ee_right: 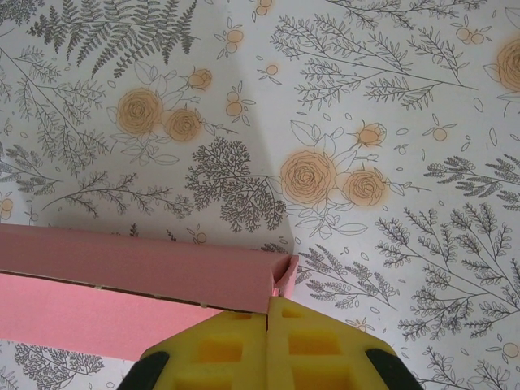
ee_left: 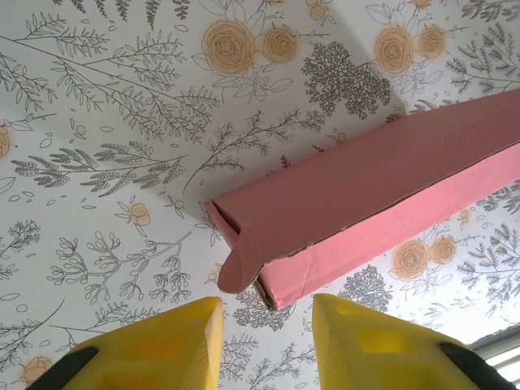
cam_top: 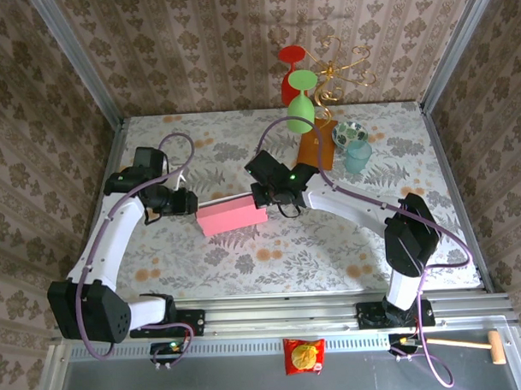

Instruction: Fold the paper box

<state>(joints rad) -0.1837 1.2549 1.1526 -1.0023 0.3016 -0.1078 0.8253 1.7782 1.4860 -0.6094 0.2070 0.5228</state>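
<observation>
The pink paper box (cam_top: 231, 217) lies folded into a long closed shape in the middle of the table. In the left wrist view its left end (ee_left: 341, 203) shows a rounded tab (ee_left: 240, 268) sticking out. My left gripper (ee_left: 268, 325) is open just short of that end, with nothing between its yellow fingers (ee_left: 175, 341). It is also at the box's left end in the top view (cam_top: 190, 202). My right gripper (ee_right: 268, 313) is shut, its tips against the box's right end corner (ee_right: 280, 276). I cannot tell whether it pinches a flap. It is also in the top view (cam_top: 262, 203).
Behind the box lie a brown-orange booklet (cam_top: 314, 149), a green goblet (cam_top: 300, 108), a red goblet (cam_top: 290, 74), a teal cup (cam_top: 357, 156), a patterned bowl (cam_top: 350, 134) and a gold wire stand (cam_top: 342, 72). A snack packet (cam_top: 304, 356) and a wooden mallet (cam_top: 475, 345) lie below the rail.
</observation>
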